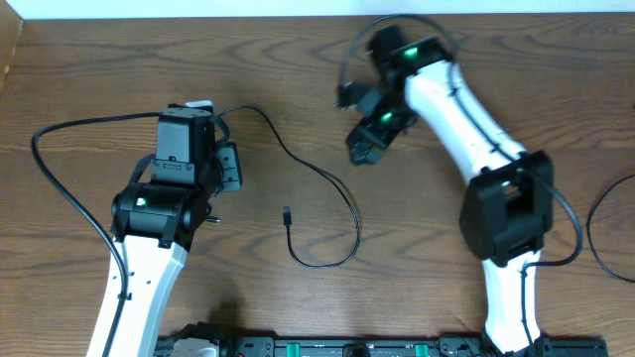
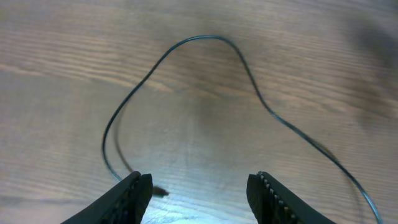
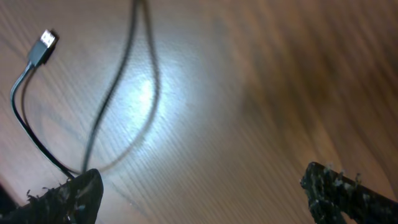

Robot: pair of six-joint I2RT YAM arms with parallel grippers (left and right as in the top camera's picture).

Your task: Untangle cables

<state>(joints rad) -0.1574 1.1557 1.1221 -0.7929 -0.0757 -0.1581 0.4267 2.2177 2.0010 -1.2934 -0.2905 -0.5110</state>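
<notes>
cable: we see the thin black cord [image 1: 357,223] lying on the brown wooden table [image 1: 99,59], between both arms.
plug: its small plug end [image 1: 287,213] sits right of the left gripper [image 2: 199,186].
right gripper [image 3: 202,183]: behind the cord's bend.

A brown wooden table [image 1: 79,59] with a marked grain is seen filling nearly the whole overhead view, and a narrow white strip [image 1: 198,8] is shown along its far edge. A black rail [image 1: 327,347] is seen running along the near edge. In the right wrist view a bright patch of reflected light [image 3: 146,93] is spread over the smooth surface, and the wood is left darker towards the right.
</notes>
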